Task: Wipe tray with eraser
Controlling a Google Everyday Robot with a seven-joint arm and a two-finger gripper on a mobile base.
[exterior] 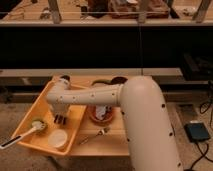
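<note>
- The claw point(60, 114) hangs over the middle of the tray, pointing straight down at the end of my white, dark-dotted arm point(90, 96). It is shut.
- I cannot make out the eraser. The claw's fingers are nearly black, with gaps between them, low over the tray floor (whether they rest on the floor I cannot make out).
- The tray point(75, 117) lies all around the claw. It is one large yellow-orange rectangle of smooth plastic with raised, sloping sides.
- Nearer the camera than the claw, inside the tray, stands one white round cup point(58, 138).
- To the picture's left of the claw lies one brush with a long white handle point(17, 139). Its head end meets a small pale-green round thing point(38, 123), and the handle's far end pokes out over the tray's corner.
- To the picture's right of the claw, outside the tray, sits one round reddish-brown bowl point(102, 119), partly hidden by the arm.
- Just in front of that bowl lies one metal fork point(94, 136).
- Tray, bowl and fork all rest on one light wooden table point(107, 145).
</note>
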